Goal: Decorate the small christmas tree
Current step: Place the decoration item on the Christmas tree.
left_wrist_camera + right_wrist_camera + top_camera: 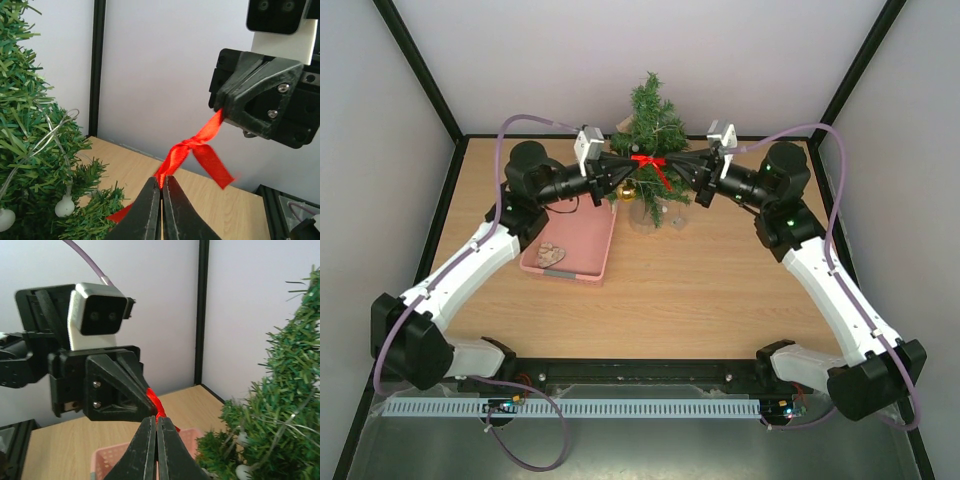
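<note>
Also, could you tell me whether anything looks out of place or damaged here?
Nothing looks spilled or damaged. The only oddity: the red ribbon bow is stretched between the left tool and right tool, both shut on it, beside the small christmas tree, not on a branch.

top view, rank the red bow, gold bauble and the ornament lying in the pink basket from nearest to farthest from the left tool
From the left tool:
1. red bow: pinched at the tool's tip, in front of the small christmas tree.
2. gold bauble: just below the tool, on the tree's left side.
3. ornament: in the pink basket, well off to the near left.
</note>
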Controlling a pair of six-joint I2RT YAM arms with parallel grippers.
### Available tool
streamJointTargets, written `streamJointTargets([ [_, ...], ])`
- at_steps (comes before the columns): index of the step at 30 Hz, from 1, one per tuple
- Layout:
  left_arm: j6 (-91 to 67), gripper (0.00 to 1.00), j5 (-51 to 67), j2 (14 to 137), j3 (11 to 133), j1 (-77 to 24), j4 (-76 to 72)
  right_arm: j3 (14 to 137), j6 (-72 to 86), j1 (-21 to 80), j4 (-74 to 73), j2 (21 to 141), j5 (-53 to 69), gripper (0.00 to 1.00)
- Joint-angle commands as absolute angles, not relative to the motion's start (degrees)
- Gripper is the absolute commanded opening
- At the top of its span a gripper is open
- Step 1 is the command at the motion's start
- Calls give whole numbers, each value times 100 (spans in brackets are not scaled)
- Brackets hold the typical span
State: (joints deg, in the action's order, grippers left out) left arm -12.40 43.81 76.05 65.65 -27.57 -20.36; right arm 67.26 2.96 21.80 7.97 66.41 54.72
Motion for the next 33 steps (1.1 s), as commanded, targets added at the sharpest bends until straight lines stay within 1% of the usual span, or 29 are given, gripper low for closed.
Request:
streamJointTargets([
  [1, -1238, 3, 4249, 7690, 6793, -2824, -2345, 6934, -120, 2162, 526, 6761, 5005, 2],
  [5, -1238, 2, 4204, 7855, 6870, -2893, -2369, 6979, -362, 2158, 416, 6938, 4794, 2],
  [10, -1120, 2, 3920, 8041, 6972, -2926, -2192, 6893, -682, 2146, 518, 7032, 4261, 2],
  [15, -911, 2, 3631, 8270, 7204, -2998, -1943, 7078, -1072, 2127, 261, 7263, 3932, 2],
  [25, -845, 2, 3379, 8657, 7492, -3005, -1643, 7280, -1525, 2040, 158, 7580, 3646, 2],
  [33, -912, 3, 3297, 8688, 7679, -3035, -1351, 7407, -1713, 2025, 21, 7591, 3590, 2],
])
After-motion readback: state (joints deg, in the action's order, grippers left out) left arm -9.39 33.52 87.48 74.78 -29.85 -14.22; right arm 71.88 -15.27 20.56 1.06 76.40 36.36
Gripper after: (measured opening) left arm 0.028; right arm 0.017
